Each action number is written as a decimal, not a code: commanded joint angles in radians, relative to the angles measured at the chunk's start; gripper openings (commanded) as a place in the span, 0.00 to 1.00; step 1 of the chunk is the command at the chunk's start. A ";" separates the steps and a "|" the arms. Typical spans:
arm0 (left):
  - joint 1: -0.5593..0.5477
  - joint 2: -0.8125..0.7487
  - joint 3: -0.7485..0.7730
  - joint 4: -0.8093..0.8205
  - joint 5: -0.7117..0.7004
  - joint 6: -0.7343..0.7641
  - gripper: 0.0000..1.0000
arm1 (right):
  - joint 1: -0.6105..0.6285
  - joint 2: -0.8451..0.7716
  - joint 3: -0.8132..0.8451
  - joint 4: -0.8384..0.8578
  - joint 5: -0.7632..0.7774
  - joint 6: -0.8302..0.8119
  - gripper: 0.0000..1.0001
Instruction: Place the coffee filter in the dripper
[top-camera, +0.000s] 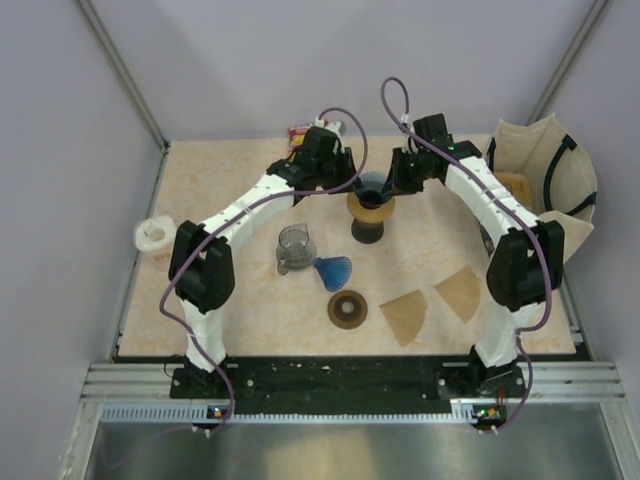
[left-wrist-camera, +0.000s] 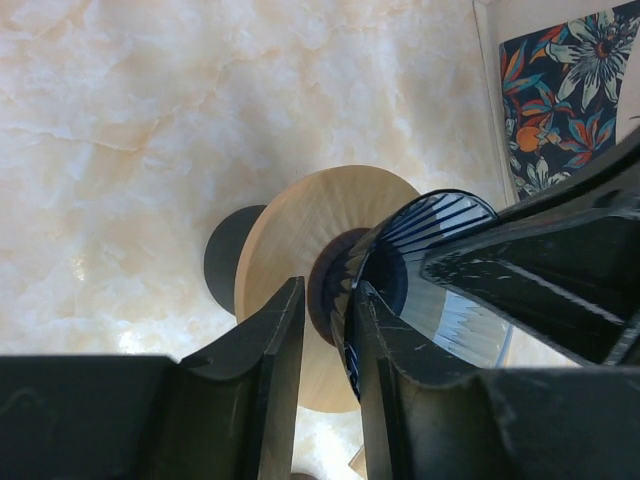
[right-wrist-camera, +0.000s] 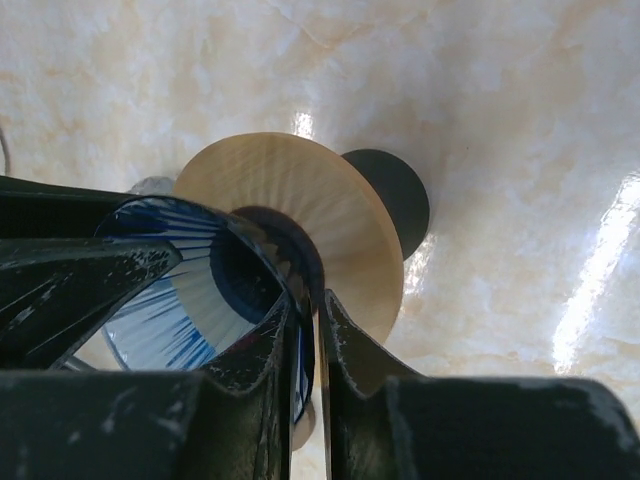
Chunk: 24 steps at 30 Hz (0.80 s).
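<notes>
**Present state.** The dripper sits on a wooden collar atop a dark stand near the back of the surface. No paper shows inside it. The left fingers straddle its rim with a narrow gap, and daylight shows on one side, so they are not clamped. The right fingers straddle the opposite rim, closer together. It cannot be told whether they pinch the glass. One coffee filter lies flat near the front of the surface. A second filter lies just beside it, close to the right arm's base and well apart from the dripper.

**Hazards.**
- A sideways withdrawal could catch the rim on a finger and tip the dripper off its collar.
- The filters lie flat. Fingers may slide over the paper or crumple it.
- The filters are close together, so one pick may drag both.

**Obstructions.** A blue cone, a glass jug and a wooden ring lie between the dripper and the front edge. A route from filter to dripper should pass above them. A cloth bag stands at the right and a white round object at the left.
</notes>
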 joint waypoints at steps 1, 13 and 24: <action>0.002 0.013 0.048 -0.039 0.016 0.017 0.34 | 0.008 0.056 0.014 -0.116 0.018 -0.022 0.13; 0.002 0.004 0.107 -0.059 0.022 0.028 0.58 | 0.014 0.056 0.145 -0.120 -0.017 0.007 0.31; 0.001 -0.087 0.154 -0.072 0.002 0.065 0.99 | 0.014 -0.022 0.246 -0.120 0.053 0.009 0.76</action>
